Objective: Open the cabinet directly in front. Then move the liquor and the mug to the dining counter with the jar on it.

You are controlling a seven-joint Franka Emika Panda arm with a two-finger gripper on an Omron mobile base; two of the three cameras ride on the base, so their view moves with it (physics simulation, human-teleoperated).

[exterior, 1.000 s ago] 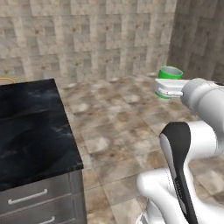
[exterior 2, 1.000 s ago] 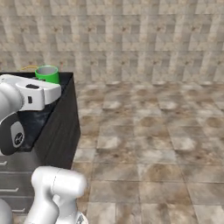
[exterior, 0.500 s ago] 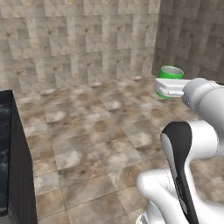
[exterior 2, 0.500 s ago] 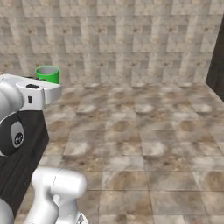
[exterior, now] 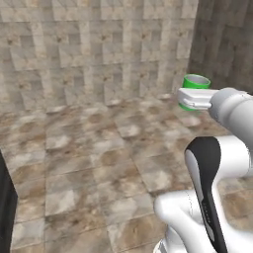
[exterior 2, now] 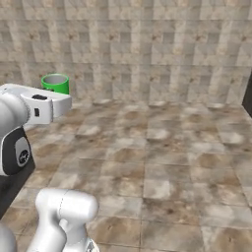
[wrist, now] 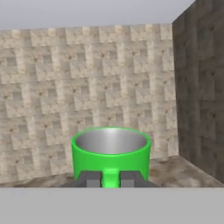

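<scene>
My gripper (wrist: 110, 178) is shut on the mug (wrist: 110, 153), a bright green cup with a pale inside, held upright in the air above the floor. In the left base view the mug (exterior: 196, 81) sits at the end of my white hand (exterior: 193, 98), at the upper right. In the right base view the mug (exterior 2: 55, 82) rises behind the hand (exterior 2: 47, 104) at the left. The fingertips (wrist: 89, 178) clamp the cup's handle low at its front. The cabinet, the liquor, the jar and the dining counter are out of view.
Ahead is a beige stone-tile wall (exterior: 99, 49) above a brown tiled floor (exterior 2: 162, 162). A dark stone-tile wall (exterior: 222, 44) stands at the right. A black counter edge (exterior: 5, 207) shows at the lower left, and a dark shape (exterior 2: 248, 96) at the far right edge.
The whole picture has shifted as the base turned: the black counter slid out to the left and a dark panel came in at the right. The mug stays held in the gripper.
</scene>
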